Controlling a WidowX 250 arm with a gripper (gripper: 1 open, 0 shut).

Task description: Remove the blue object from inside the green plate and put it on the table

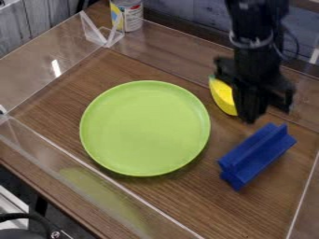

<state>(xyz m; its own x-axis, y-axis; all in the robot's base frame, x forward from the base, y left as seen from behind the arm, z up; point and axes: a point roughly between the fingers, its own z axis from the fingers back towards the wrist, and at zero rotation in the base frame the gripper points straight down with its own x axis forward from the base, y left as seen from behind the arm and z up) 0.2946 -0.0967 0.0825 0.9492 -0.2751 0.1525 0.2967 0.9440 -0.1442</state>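
Observation:
The blue object (258, 156), a deep-blue grooved block, lies on the brown table (75, 79) just right of the green plate (145, 127), which has nothing on it. My gripper (255, 114) points down between the yellow banana and the far end of the block. Its black fingers are pressed together with nothing between them. It hangs just above the block's upper end without touching it, as far as I can tell.
A yellow toy banana (222, 95) lies right behind the gripper on its left side. Clear plastic walls (50, 56) border the table. A yellow-and-white can (125, 14) stands beyond the far wall.

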